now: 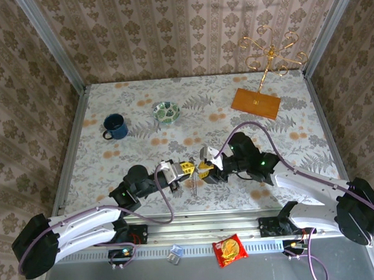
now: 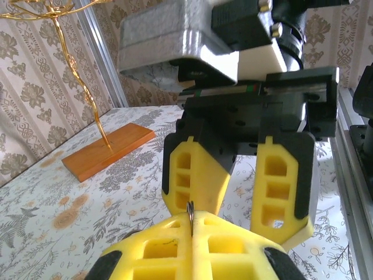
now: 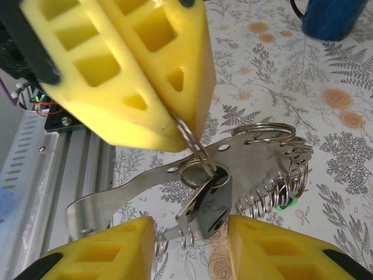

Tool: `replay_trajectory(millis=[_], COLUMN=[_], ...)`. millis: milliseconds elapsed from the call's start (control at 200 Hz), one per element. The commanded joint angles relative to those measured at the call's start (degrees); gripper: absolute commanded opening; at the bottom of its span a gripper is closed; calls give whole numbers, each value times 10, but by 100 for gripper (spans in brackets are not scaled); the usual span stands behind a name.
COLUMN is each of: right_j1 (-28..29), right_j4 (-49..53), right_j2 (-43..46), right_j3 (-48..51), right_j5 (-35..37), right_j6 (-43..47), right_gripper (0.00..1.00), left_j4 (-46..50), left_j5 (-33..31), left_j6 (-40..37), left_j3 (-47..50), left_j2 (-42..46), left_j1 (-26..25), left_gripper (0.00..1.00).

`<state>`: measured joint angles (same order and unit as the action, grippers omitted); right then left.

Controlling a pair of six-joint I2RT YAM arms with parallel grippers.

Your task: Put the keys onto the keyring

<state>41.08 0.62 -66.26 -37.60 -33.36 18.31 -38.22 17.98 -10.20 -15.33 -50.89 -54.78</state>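
Both arms meet low over the floral-patterned table [image 1: 141, 105], at about 6 o'clock in the overhead view, the left reaching in from 8 o'clock and the right from 4 o'clock, wrists levelled so the two heads face each other nose to nose. The left gripper [image 2: 191, 224] has its yellow fingers pressed together on the thin grey metal keyring [image 3: 192, 143], pinching the wire at its 12 o'clock so the bundle dangles below. And there's the small dark key [image 3: 213, 204], hanging at the ring's 6 o'clock, touching a flat silvery metal band [image 3: 134, 186] and a bunch of wire coils [image 3: 274, 186]. A fleck of bright green [image 3: 285, 204] peeks out at 4 o'clock of the coils; whether that's the second key, I cannot tell. The right gripper [image 3: 191, 224] sits just beneath, fingers part open either side of the dark key, gripping nothing. This looks like a handover from left to right: next, the right fingers need to close on the key and take hold of the bundle so the left can let go.
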Motion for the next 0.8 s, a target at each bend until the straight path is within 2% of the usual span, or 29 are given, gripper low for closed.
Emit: replay_trajectory(millis=[0, 190, 495, 795], right_j1=[11, 20, 19, 19], right_j4=[-64, -98, -39, 38], right_j2=[-15, -37, 1, 35], right_j3=[9, 8, -2, -48], right_j5=[24, 36, 67, 85], right_j6=[-18, -27, 7, 48], right_gripper=[39, 34, 0, 0], left_j4=[-41, -41, -27, 33], left_j5=[-4, -5, -17, -16], left_j6=[11, 11, 3, -13], left_j3=[1, 0, 0, -11], left_j2=[5, 7, 11, 20], left_j1=[-4, -5, -4, -5], left_gripper=[0, 0, 0, 0])
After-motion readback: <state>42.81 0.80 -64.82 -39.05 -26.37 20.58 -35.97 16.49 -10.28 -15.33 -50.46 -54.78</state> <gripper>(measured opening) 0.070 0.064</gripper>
